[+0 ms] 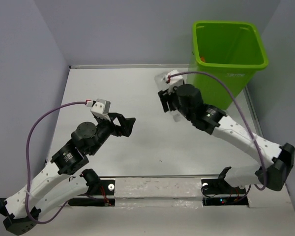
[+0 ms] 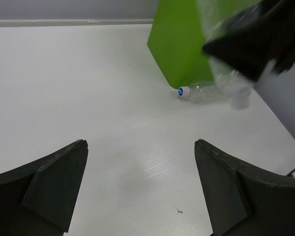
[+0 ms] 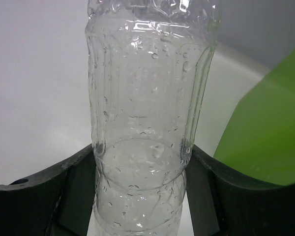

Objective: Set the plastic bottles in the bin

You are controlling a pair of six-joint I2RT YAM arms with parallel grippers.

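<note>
While clamped at its grooved waist between the partly closed fingers [image 3: 54, 191] of the right gripper [image 3: 142, 152], near the bin [image 1: 231, 67], treat the clear bottle [image 3: 147, 73] as probably light, thin-walled, crushable and slick; hold in that groove, gently.

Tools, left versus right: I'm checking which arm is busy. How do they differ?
The left tool gapes wide and empty; the right tool pinches the clear bottle between its fingers. The left tool hovers left of centre; the right tool works near the bin. Both are black and two-fingered.
</note>
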